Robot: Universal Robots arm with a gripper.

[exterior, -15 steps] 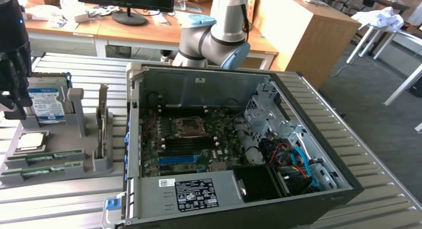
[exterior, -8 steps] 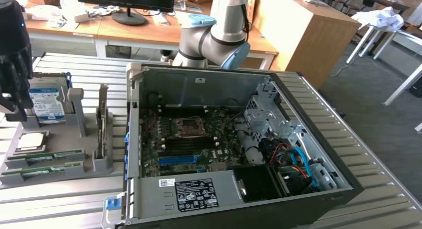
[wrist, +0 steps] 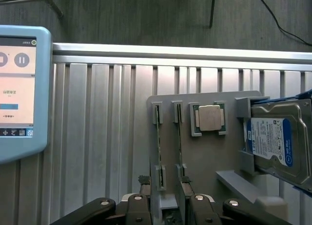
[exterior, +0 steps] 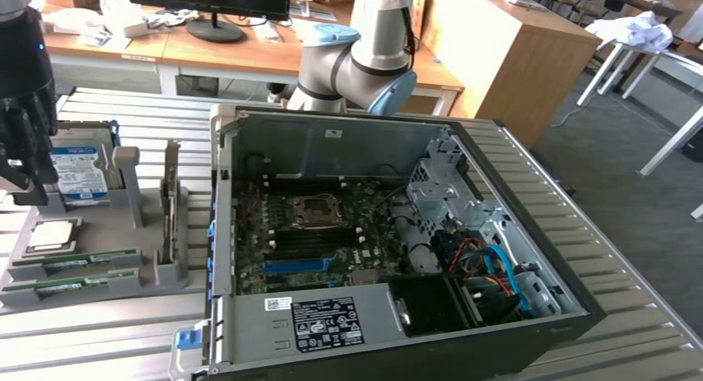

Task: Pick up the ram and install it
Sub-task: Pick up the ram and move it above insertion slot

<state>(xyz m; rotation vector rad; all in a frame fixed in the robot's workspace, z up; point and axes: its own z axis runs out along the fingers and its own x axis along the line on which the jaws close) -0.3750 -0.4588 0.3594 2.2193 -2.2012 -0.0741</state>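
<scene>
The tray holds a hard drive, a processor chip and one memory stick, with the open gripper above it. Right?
No: the exterior view shows two memory sticks in the tray, not one. The hard drive, processor chip and open gripper are as stated.

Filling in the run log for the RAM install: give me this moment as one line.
gripper: open, above parts tray | ram: two sticks standing in tray, none held | computer case: side open
</scene>
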